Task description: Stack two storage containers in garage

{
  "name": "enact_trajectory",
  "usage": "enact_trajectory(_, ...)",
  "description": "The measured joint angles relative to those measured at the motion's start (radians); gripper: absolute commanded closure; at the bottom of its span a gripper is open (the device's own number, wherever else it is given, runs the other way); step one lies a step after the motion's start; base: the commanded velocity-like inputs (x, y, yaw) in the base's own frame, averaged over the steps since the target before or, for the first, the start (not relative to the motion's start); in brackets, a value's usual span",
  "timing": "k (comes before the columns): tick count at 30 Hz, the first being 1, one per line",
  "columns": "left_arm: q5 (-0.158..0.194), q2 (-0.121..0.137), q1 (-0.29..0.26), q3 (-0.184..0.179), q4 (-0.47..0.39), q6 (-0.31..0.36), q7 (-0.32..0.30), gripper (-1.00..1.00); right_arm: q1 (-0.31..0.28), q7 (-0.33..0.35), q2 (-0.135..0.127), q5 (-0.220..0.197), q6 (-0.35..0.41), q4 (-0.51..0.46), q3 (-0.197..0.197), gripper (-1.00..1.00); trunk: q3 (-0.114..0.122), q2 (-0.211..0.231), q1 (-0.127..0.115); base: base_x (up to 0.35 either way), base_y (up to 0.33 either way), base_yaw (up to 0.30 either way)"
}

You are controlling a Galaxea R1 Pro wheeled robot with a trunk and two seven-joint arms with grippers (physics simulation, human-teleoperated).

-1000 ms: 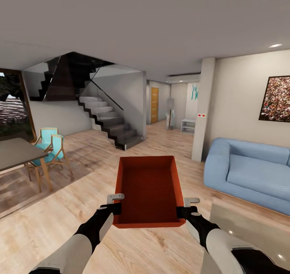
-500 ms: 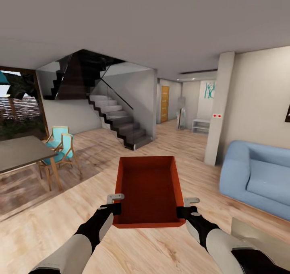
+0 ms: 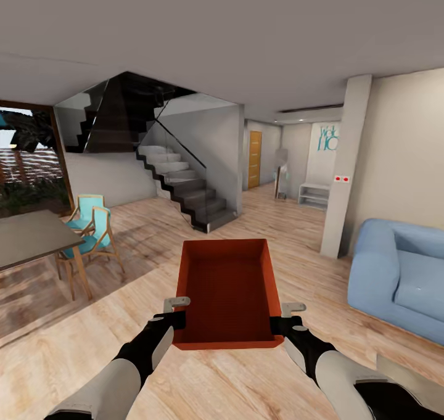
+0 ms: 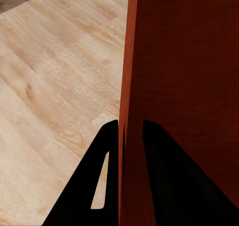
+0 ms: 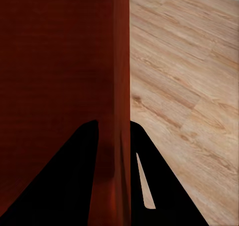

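An empty orange-red storage container [image 3: 225, 290] hangs level in front of me, above the living room's light wood-plank floor. My left gripper [image 3: 178, 318] is shut on its left wall near the front corner, and my right gripper [image 3: 279, 324] is shut on its right wall. In the left wrist view the black fingers [image 4: 107, 151] pinch the thin orange wall [image 4: 130, 86], one on each side. The right wrist view has the same grip, with the fingers [image 5: 137, 151] astride the wall [image 5: 119, 86].
A blue sofa [image 3: 401, 278] stands at the right beside a cream pillar [image 3: 345, 167]. A wooden table [image 3: 31, 238] with turquoise chairs [image 3: 89, 226] is at the left. Dark stairs [image 3: 185, 192] rise ahead, and a hallway with an orange door [image 3: 254, 160] opens beyond them.
The camera has turned left: sofa, pillar and stairs slid right in the picture and the wall picture left the frame. Both grippers and the container keep the same pose.
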Motion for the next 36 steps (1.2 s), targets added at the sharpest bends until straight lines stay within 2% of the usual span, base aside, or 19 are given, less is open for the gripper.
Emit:
enact_trajectory(18,-0.001,0.0,0.0,0.001,0.001,-0.001,-0.001,1.0,0.0,-0.001,0.0,0.0,0.0,0.0,0.001,1.0,0.0,0.0,0.0,0.323,0.074,0.0)
enact_trajectory(36,0.0,0.0,0.0,0.0,0.002,-0.001,0.0,1.0,0.0,-0.001,0.0,0.001,0.001,0.0,0.0,1.0,-0.01,0.0,0.0,0.323,0.074,-0.028)
